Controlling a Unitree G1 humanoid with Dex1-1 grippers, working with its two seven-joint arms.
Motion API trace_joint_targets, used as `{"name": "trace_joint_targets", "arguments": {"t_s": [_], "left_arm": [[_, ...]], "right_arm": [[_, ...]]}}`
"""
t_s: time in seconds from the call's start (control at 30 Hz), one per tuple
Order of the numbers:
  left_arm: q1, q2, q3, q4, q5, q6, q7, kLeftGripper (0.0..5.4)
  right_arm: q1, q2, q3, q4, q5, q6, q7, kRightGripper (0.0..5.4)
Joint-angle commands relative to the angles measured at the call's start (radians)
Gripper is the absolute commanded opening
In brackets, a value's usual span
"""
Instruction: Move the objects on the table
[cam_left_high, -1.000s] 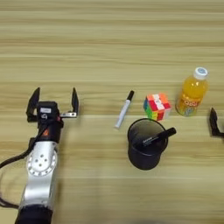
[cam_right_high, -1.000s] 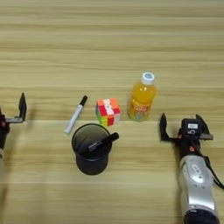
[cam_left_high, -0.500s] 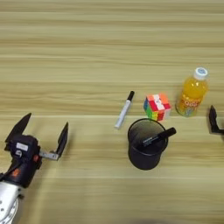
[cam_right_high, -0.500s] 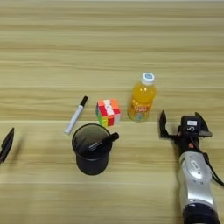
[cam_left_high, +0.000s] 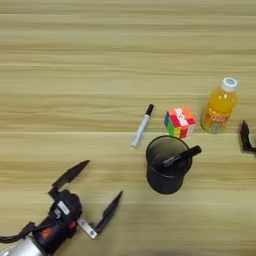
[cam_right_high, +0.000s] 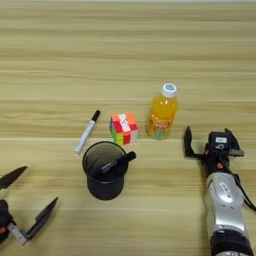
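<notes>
Nothing held yet, so I judge this as the approach stage. My left gripper (cam_left_high: 92, 195) sits low at the near-left of the table (cam_left_high: 75, 60), fingers spread wide, empty, well apart from everything. My right gripper (cam_right_high: 210, 142) is at the right, just beside the bottle (cam_right_high: 162, 112), fingers apart and empty, not touching it.

Bottle stands upright, right of the cube (cam_right_high: 124, 128). Cup (cam_right_high: 105, 170) stands upright nearer me, with a black marker (cam_right_high: 116, 163) leaning inside it. A white marker (cam_right_high: 87, 131) lies flat left of the cube.

Likely next move: left gripper slides right to straddle the cup's body, then closes. The cube is close behind the cup, so the far finger needs care not to bump it.

Room: the far half of the table is open, and so is the left side. The near edge is close to both arms. The cluster in the middle is tight.
</notes>
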Motion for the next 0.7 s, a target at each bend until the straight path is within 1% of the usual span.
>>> {"name": "trace_joint_targets", "arguments": {"t_s": [0.03,0.1,0.27,0.47,0.57,0.7], "left_arm": [[-0.069,-0.045,-0.087,0.067,0.054,0.003,0.009,5.40],[-0.086,-0.055,-0.101,0.092,0.061,0.001,0.018,5.40],[-0.111,-0.062,-0.122,0.134,0.075,-0.013,0.037,5.40],[-0.139,-0.070,-0.141,0.160,0.091,-0.010,0.060,5.40],[-0.151,-0.069,-0.149,0.169,0.089,-0.013,0.059,5.40],[-0.181,-0.078,-0.166,0.192,0.097,-0.012,0.060,5.40]], "right_arm": [[-0.017,0.001,-0.001,0.008,0.006,-0.008,0.004,5.39],[-0.015,0.002,-0.001,0.005,0.006,-0.009,0.003,5.39],[-0.010,0.002,-0.001,-0.001,0.006,-0.010,0.001,5.39],[-0.008,0.006,0.001,-0.002,0.003,-0.013,-0.001,5.39],[-0.007,0.008,0.003,-0.005,0.002,-0.012,-0.002,5.39],[-0.008,0.010,0.005,-0.006,0.001,-0.013,-0.003,5.39]]}}
